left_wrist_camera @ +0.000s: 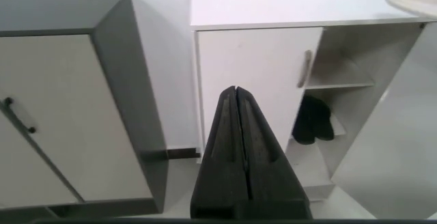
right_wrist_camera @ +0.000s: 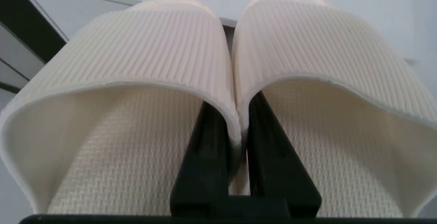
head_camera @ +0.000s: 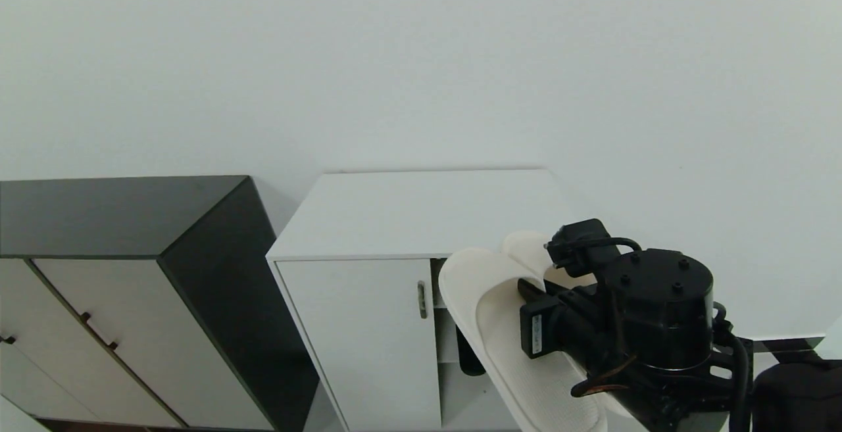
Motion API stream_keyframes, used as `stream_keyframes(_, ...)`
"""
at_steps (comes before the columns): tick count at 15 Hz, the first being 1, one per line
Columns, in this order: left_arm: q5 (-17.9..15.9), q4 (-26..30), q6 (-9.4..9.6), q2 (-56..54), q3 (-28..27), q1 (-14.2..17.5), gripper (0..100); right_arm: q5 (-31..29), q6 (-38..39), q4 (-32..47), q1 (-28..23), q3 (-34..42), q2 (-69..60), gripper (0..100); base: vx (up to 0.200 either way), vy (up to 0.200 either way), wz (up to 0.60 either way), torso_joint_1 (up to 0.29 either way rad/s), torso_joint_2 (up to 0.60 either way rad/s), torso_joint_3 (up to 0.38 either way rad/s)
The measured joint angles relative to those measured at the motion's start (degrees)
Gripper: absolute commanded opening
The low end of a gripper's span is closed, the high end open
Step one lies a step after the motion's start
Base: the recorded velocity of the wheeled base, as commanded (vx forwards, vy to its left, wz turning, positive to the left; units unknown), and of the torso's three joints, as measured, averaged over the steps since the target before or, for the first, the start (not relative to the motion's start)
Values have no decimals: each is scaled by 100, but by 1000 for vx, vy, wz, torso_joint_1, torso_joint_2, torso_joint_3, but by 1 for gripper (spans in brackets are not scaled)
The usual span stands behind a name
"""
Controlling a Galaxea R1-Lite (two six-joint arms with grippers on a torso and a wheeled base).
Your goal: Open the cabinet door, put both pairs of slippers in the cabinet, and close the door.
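Right end effector (right_wrist_camera: 237, 145) clamps pair of cream waffle-textured fabric slippers (head_camera: 490, 307) by inner edges, held before open right side of white two-door cabinet (head_camera: 408, 215). Pair of black slippers (left_wrist_camera: 314, 120) sits on lower shelf inside. Left end effector (left_wrist_camera: 236, 95) closed, empty, facing shut left door (head_camera: 358, 333).

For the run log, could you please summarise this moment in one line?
cabinet open | dark slippers inside | cream slippers held by right gripper near opening | left gripper shut, empty
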Motion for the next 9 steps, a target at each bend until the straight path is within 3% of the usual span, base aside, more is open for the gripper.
stream_keyframes(9,0,0,-6,0,0,0,0,-5,-20,-250,11,152,4,0,0,0,0,0,0,0)
